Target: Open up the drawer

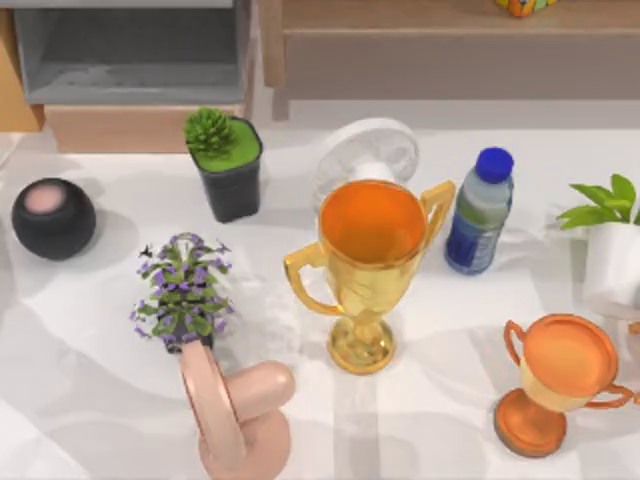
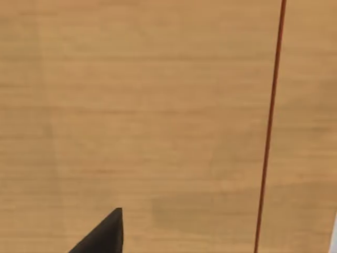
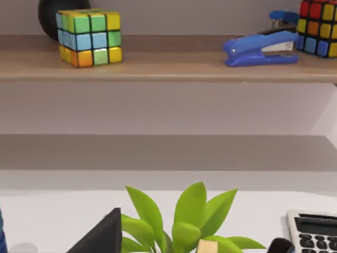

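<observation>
Tabletop (image 1: 90,400), white and crowded, runs up to a shelf (image 1: 450,60) along the back. The drawer (image 1: 14,90) shows its orange-brown front at the far left edge, beside a grey compartment (image 1: 130,55). You see a black pot (image 1: 232,185) holding a succulent (image 1: 210,130), a gold cup (image 1: 370,270) and a white pot (image 1: 610,265) of leaves. The left wrist view puts the left gripper (image 2: 102,237) close against that wood; the right wrist view, past the right gripper (image 3: 102,237), adds a cube (image 3: 88,37) and a stapler (image 3: 260,47). You cannot tell whether either gripper is clenched or released.
</observation>
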`<act>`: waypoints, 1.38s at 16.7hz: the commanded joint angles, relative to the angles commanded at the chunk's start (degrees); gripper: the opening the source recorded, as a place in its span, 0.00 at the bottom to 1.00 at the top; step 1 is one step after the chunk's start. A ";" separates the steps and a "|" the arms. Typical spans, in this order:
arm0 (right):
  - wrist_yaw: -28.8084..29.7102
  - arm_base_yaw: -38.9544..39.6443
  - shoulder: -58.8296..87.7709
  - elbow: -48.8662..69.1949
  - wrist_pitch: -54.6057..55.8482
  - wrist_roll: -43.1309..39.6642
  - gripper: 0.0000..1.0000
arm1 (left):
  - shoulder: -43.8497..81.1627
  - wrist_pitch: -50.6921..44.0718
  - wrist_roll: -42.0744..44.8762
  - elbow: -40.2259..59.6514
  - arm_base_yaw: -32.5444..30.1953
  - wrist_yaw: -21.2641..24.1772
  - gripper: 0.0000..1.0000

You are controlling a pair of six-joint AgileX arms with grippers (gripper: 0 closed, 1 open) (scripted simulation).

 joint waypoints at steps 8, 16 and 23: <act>0.00 0.00 0.00 0.00 0.00 0.00 1.00 | 0.00 0.00 0.00 0.00 0.00 0.00 0.32; 0.00 0.00 0.00 0.00 0.00 0.00 1.00 | 0.00 0.00 0.00 0.00 0.00 0.00 0.00; 0.00 0.00 0.00 0.00 0.00 0.00 1.00 | -0.17 0.25 -0.31 -1.06 0.59 0.57 0.00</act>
